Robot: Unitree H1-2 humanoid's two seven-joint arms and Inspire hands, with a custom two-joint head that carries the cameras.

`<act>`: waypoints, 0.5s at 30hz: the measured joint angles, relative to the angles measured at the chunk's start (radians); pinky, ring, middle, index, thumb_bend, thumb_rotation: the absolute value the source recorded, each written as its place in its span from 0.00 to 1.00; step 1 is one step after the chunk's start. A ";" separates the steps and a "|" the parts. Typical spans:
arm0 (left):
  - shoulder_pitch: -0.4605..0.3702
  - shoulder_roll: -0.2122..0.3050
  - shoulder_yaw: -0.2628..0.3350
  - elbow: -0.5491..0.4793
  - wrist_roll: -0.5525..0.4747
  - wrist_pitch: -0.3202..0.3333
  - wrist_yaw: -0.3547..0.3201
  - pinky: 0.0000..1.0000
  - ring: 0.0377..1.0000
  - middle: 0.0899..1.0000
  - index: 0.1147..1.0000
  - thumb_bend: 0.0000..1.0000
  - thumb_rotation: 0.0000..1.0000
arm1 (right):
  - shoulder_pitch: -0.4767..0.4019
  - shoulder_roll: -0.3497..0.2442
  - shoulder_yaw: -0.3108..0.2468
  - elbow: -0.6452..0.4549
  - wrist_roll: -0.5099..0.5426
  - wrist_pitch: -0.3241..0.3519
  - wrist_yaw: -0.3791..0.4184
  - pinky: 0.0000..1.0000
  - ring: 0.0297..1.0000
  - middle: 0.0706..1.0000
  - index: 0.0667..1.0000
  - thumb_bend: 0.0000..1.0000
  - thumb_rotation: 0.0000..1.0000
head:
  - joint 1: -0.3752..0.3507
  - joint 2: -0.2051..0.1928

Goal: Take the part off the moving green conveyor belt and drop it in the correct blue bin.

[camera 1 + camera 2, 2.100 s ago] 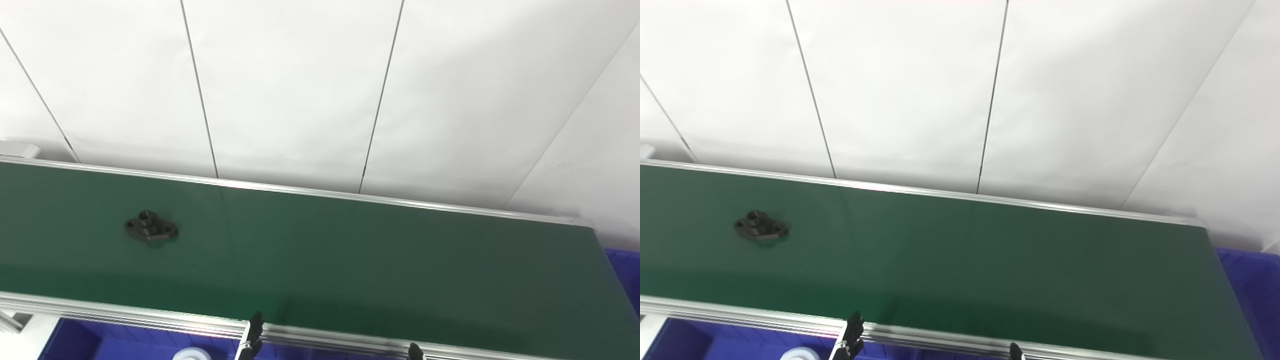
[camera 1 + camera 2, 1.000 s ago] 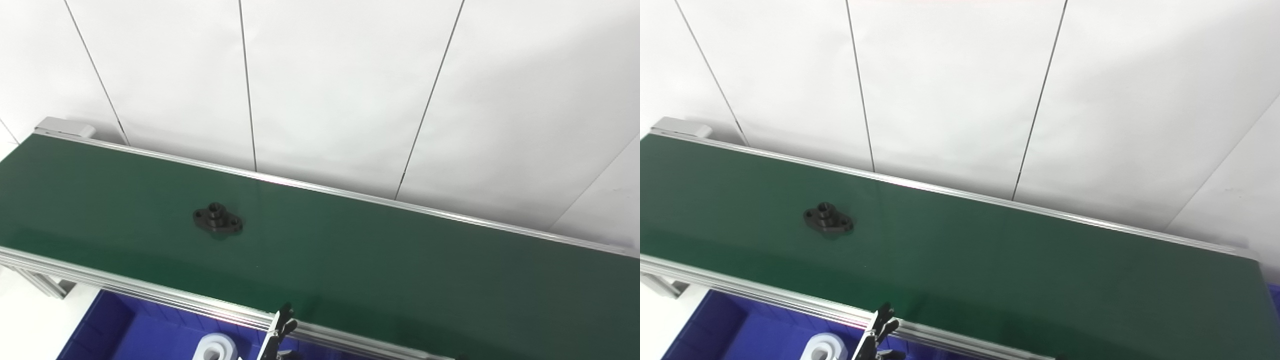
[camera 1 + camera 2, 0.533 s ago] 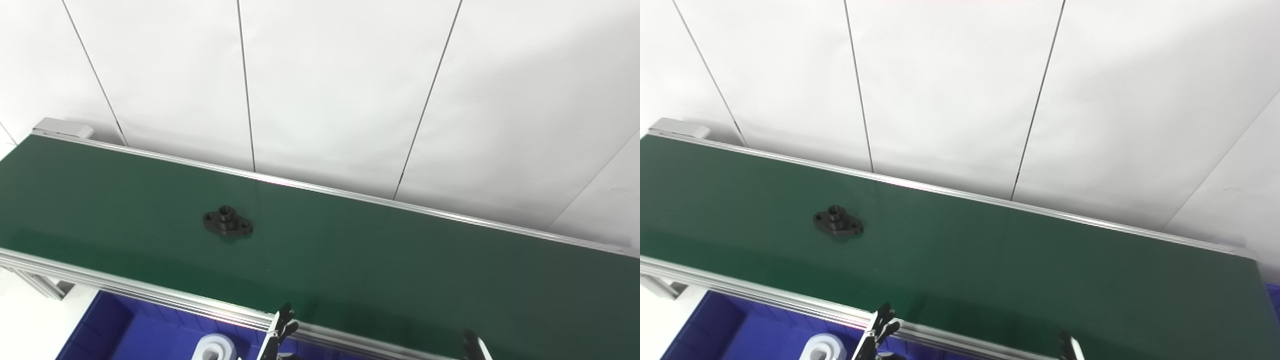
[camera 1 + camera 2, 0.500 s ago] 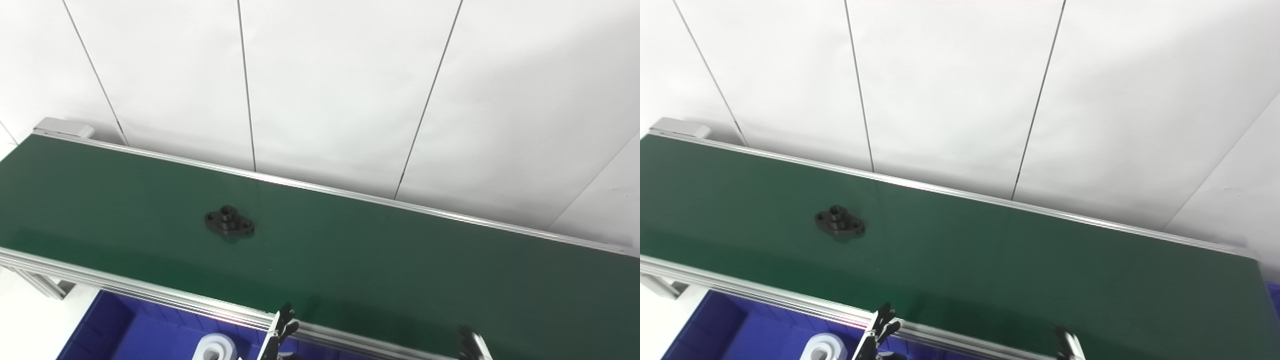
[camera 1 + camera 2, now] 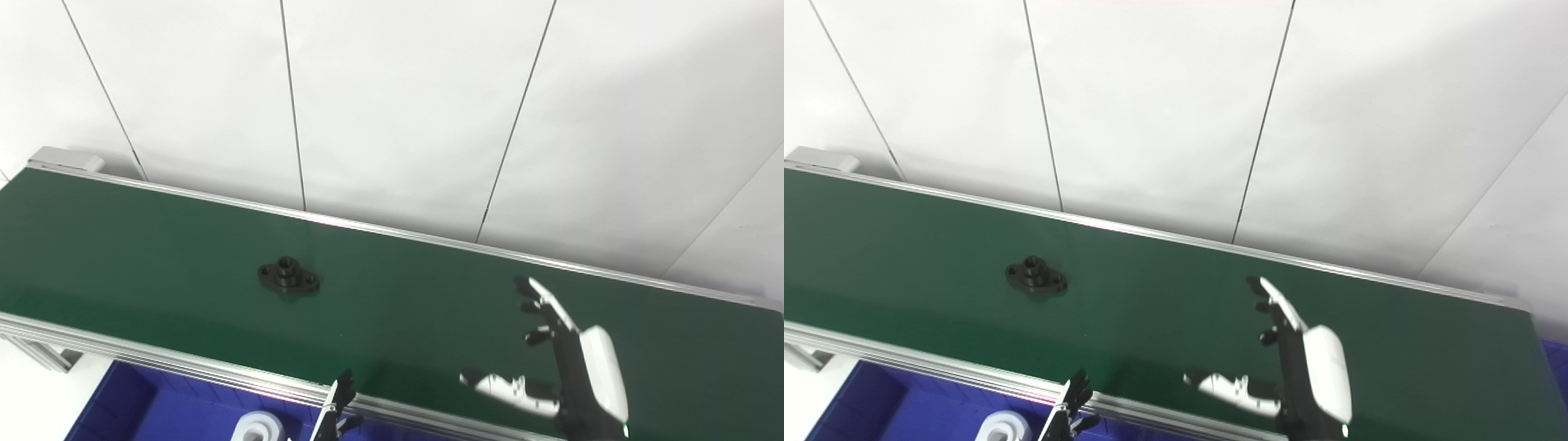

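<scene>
The right robot hand (image 5: 569,367) is raised with fingers spread, empty; only the left robot hand's fingertips (image 5: 340,407) show.

Black flanged part (image 5: 288,277) flat on green belt (image 5: 153,245)

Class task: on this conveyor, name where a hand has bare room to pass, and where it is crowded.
Bare belt lies left of the black part, and between it and the open right hand. Crowded: the near rail, where the left hand pokes up beside the blue bin holding a white part.
</scene>
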 measured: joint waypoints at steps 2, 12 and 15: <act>0.000 0.000 0.001 0.000 -0.005 0.000 -0.005 0.95 1.00 1.00 1.00 0.97 1.00 | -0.029 -0.009 0.015 0.009 -0.032 0.021 0.012 0.65 0.79 0.84 0.88 0.99 0.52 | -0.020 -0.003; -0.001 -0.001 0.004 0.000 -0.025 0.000 -0.019 0.97 1.00 1.00 1.00 0.96 1.00 | -0.188 -0.015 0.099 0.183 -0.173 0.076 0.019 0.72 0.82 0.85 0.90 0.95 0.54 | -0.021 -0.005; -0.001 -0.003 0.005 0.000 -0.021 0.000 -0.021 0.97 1.00 1.00 1.00 0.98 1.00 | -0.245 -0.009 0.124 0.259 -0.202 0.089 0.004 0.73 0.82 0.84 0.89 0.96 0.52 | -0.008 -0.008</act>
